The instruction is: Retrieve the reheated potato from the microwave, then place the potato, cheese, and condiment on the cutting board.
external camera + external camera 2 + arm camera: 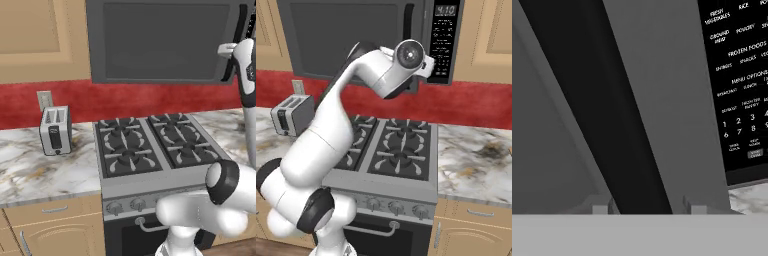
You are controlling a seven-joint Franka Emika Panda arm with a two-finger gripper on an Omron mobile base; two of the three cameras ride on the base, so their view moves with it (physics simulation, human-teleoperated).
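Observation:
The microwave (pixel 165 40) (pixel 346 35) hangs over the range with its wide dark door closed. Its black button panel (pixel 443 40) (pixel 742 90) sits on the right. My gripper (pixel 646 207) (pixel 226 49) is up at the door's right edge. Its two tips stand on either side of the black vertical handle (pixel 597 100) (pixel 241 35), still open around it. The potato is hidden behind the closed door. The cheese, the condiment and the cutting board are out of view.
A gas stove (pixel 150 145) (pixel 391 150) lies directly below the microwave. A silver toaster (pixel 55 130) (pixel 291 117) stands on the marble counter (pixel 45 170) to the left. More counter (pixel 476 160) runs to the right, and wooden cabinets flank the microwave.

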